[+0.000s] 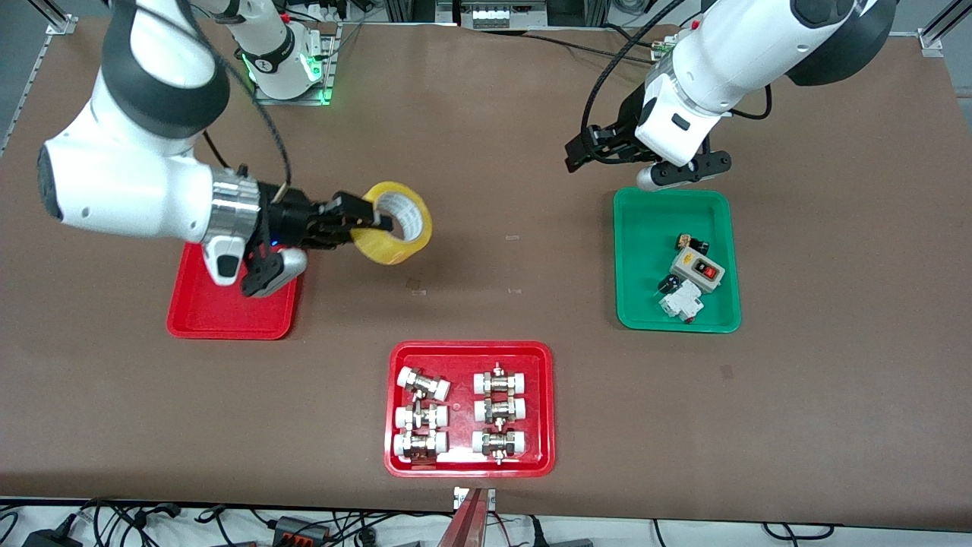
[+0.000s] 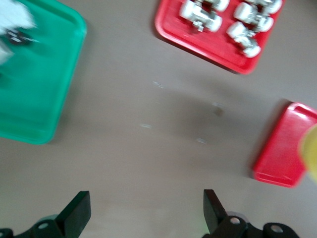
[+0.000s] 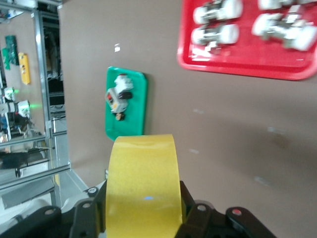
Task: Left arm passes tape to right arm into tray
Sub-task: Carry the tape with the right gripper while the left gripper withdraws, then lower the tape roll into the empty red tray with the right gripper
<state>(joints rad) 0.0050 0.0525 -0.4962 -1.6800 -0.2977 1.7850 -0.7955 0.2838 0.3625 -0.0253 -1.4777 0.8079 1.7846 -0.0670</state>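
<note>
The yellow tape (image 1: 395, 222) hangs in the air with my right gripper (image 1: 372, 216) shut on its wall, one finger through the pale core. It is over bare table beside the narrow red tray (image 1: 228, 315), whose far part is hidden under the right wrist. In the right wrist view the tape (image 3: 143, 183) fills the space between the jaws of the right gripper (image 3: 143, 218). My left gripper (image 1: 588, 148) is open and holds nothing, over the table by the green tray's far edge. The left wrist view shows its fingers (image 2: 79, 210) wide apart, plus the red tray (image 2: 285, 148) and a sliver of tape (image 2: 311, 151).
A green tray (image 1: 645, 304) with switches and small electrical parts lies toward the left arm's end. A wider red tray (image 1: 471, 352) with several white-capped metal fittings sits nearest the front camera. Brown table spreads between the trays.
</note>
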